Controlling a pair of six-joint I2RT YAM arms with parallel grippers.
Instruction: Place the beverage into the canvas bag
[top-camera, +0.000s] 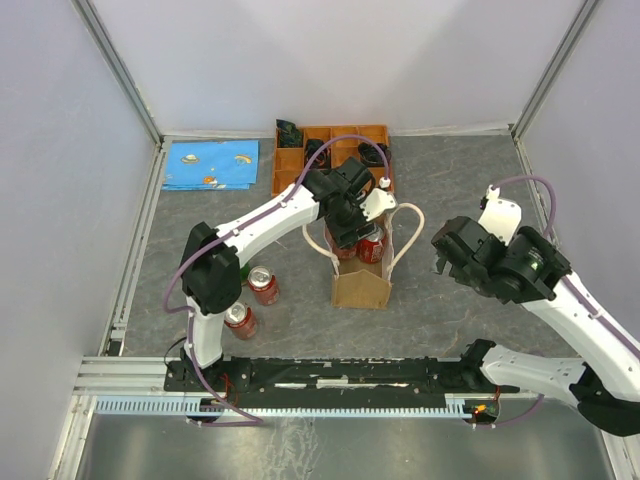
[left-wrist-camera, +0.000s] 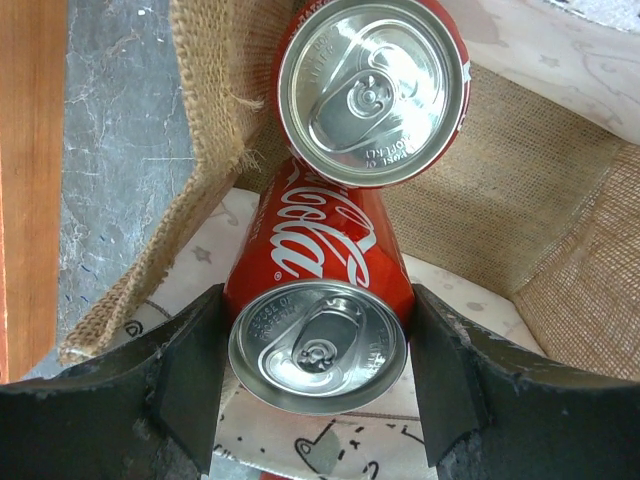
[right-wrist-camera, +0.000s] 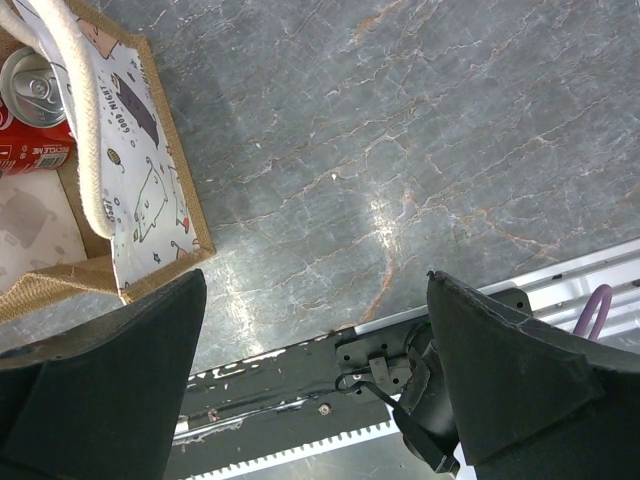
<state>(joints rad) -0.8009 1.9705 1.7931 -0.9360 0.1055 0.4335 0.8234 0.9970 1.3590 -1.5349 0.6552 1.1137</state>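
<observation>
The canvas bag (top-camera: 360, 285) stands open mid-table, with cream rope handles (top-camera: 414, 232). My left gripper (top-camera: 350, 230) reaches down into it. In the left wrist view the gripper (left-wrist-camera: 318, 385) is shut on a red cola can (left-wrist-camera: 320, 250), its fingers (left-wrist-camera: 195, 375) against the can's two sides, low inside the bag's burlap walls (left-wrist-camera: 560, 200). A second red can (left-wrist-camera: 372, 90) stands upright in the bag just beyond it. My right gripper (top-camera: 447, 255) is open and empty to the right of the bag; it hangs over bare table (right-wrist-camera: 315, 370), with the bag (right-wrist-camera: 150, 200) at upper left.
Two more red cans (top-camera: 263, 285) (top-camera: 240, 320) stand on the table left of the bag. An orange compartmented tray (top-camera: 300, 160) sits behind the bag at the back. A blue cloth (top-camera: 210, 165) lies at the back left. The arms' base rail (top-camera: 330, 375) runs along the near edge.
</observation>
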